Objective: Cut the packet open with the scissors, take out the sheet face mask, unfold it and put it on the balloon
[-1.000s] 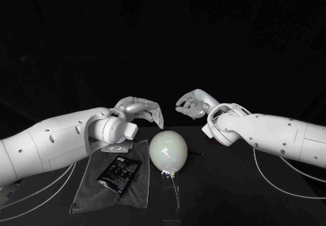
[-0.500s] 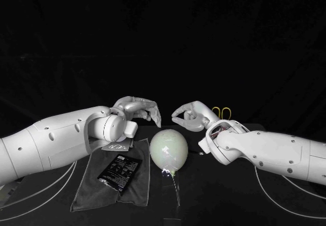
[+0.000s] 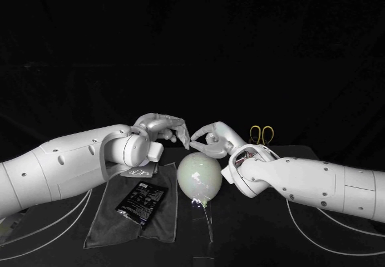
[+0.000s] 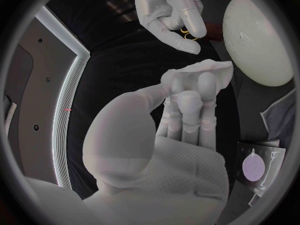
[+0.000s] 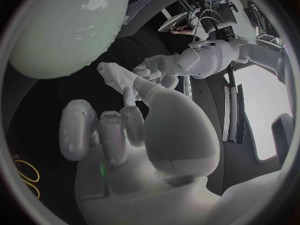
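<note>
Two silver hands held curled, left on a pale crumpled thing, right on nothing, left hand (image 3: 164, 129) close beside right hand (image 3: 210, 139), above pale glossy egg-shaped balloon (image 3: 199, 177), shiny black rectangular packet (image 3: 141, 199) laid on soft grey cloth (image 3: 164, 228), yellow-looped scissors (image 3: 261, 134) behind, matte black bench (image 3: 241, 222), dark room.

Left arm (image 3: 64, 167) and right arm (image 3: 321, 181): thick, rounded, glossy white shells are carrying small dark screws (image 3: 325, 164). Left hand (image 3: 164, 129) and right hand (image 3: 210, 139): silver and many-fingered, each is showing a mesh-textured patch near the wrist. A round white housing (image 3: 128, 150) is capping the left wrist. Reddish wiring (image 3: 250, 157) is showing at the right wrist. Thin white cables (image 3: 319, 242) are looping beneath each arm.
</note>
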Robot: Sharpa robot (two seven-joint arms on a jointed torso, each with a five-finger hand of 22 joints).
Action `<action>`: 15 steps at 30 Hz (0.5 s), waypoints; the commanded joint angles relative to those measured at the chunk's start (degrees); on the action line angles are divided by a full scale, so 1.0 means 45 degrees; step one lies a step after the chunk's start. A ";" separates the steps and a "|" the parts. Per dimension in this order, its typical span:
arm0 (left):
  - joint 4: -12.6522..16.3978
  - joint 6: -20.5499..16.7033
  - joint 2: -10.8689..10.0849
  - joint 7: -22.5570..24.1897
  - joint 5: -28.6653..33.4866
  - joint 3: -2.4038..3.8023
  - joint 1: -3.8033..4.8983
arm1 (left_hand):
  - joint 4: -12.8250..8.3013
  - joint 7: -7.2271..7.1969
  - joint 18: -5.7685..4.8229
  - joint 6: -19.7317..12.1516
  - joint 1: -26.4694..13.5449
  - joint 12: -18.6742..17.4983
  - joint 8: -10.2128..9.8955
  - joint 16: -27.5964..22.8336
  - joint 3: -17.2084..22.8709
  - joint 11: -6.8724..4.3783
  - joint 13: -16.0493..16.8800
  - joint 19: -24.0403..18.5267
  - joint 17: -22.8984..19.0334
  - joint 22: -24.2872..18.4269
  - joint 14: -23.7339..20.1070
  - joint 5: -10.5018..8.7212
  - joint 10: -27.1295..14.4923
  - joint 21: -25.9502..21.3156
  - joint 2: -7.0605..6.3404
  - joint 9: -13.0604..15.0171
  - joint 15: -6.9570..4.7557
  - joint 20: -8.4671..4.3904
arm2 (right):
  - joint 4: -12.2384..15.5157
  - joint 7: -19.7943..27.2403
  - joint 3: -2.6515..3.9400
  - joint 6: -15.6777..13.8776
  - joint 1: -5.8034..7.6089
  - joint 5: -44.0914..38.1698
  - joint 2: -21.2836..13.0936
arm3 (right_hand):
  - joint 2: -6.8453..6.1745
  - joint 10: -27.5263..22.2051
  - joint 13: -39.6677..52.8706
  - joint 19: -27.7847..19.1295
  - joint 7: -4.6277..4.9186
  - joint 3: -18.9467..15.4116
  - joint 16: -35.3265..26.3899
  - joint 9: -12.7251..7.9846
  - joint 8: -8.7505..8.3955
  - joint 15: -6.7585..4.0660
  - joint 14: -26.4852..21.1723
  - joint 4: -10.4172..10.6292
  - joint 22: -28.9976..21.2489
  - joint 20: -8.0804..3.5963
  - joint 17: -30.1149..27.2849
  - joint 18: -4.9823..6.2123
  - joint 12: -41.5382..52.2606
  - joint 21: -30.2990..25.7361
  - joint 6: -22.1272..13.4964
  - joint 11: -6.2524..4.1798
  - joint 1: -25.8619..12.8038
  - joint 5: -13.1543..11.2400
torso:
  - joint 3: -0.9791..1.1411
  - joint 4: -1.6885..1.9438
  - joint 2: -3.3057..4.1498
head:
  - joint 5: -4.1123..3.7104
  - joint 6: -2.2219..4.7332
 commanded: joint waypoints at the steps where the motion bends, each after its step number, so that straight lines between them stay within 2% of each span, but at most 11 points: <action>1: 0.0040 -0.0161 0.0035 0.0058 0.0095 0.0024 0.0013 | 0.0018 -0.0060 -0.0031 -0.0028 -0.0045 -0.0079 0.0082 0.0204 0.0094 -0.0007 0.0017 0.0188 0.0243 0.0261 0.0306 0.0066 0.0116 0.0196 0.0069 0.0515 -0.0148 0.0001 | -0.0139 -0.0567 0.0010 -0.0336 -0.0013 -0.0674 0.0235 | 0.0011 0.0122 0.1177 0.0109 0.0058 -0.0076 0.0048 -0.0024 -0.0074 0.0022 0.1181 0.0022 0.2466 -0.0022 0.2868 -0.0096 0.0071 0.0067 0.0039 0.0011 -0.0134 -0.0035 | -0.0005 -0.0008 0.0003 | 0.0017 -0.0019; 15: 0.0028 -0.0230 0.0113 0.0075 0.0096 0.0028 0.0013 | 0.0000 -0.0061 -0.0117 -0.0043 -0.0058 -0.0102 0.0105 0.0696 0.0162 -0.0011 0.0039 0.0466 0.0816 0.0842 0.0443 0.0066 0.0123 0.0632 0.0042 0.0561 -0.0155 -0.0009 | -0.0541 -0.0813 0.0013 -0.0055 -0.0031 -0.0853 0.0833 | -0.0105 0.0102 0.1254 0.0077 0.0133 -0.0281 0.0097 -0.0130 -0.0220 0.0091 0.1208 0.0106 0.2453 0.0029 0.2945 -0.0090 0.0134 0.0076 -0.0033 0.0087 -0.0284 -0.0162 | -0.0002 -0.0023 -0.0014 | 0.0020 -0.0043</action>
